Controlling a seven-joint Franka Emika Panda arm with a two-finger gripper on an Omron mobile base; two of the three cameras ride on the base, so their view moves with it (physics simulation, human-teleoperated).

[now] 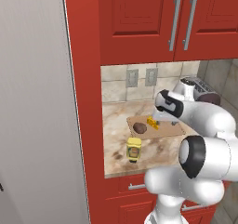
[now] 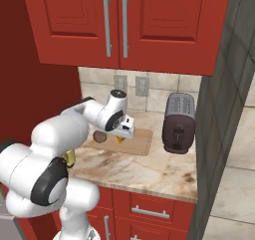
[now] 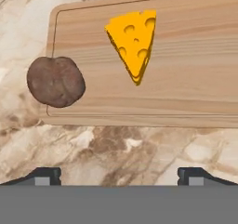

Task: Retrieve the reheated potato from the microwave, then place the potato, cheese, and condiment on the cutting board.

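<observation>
Our gripper (image 3: 119,174) hangs wide and empty. The condiment (image 1: 134,149) stands on the counter, at seven o'clock off the cutting board (image 1: 163,128); we judge it light, smooth, best pinched mid-body.

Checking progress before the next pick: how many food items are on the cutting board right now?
2. The potato sits at one end of the cutting board, overhanging its edge; the cheese lies near the middle. The condiment stands off the board on the counter.
</observation>
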